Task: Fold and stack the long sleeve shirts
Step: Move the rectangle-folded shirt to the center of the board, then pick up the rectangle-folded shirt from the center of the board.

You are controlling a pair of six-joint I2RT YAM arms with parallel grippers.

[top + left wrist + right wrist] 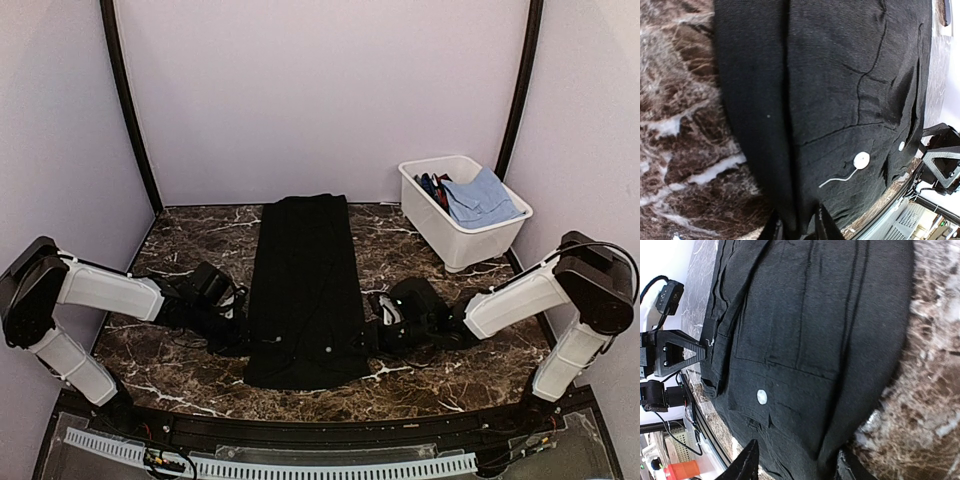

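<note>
One black long sleeve shirt (300, 290) lies folded into a long narrow strip down the middle of the marble table (180, 250). At the strip's left edge near its front end, my left gripper (238, 322) is low on the table. In the left wrist view the left gripper (799, 227) is closing on a raised fold of the shirt (840, 75), close to a white button (861, 160). Opposite it, my right gripper (375, 325) is at the strip's right edge. The right gripper (797, 465) stands open, its fingers straddling the edge of the shirt (805, 315).
A white plastic bin (470, 240) stands at the back right with a light blue garment (482, 197) and other cloth in it. Pale walls close in the table on three sides. The table's front rail runs just below the shirt's near end.
</note>
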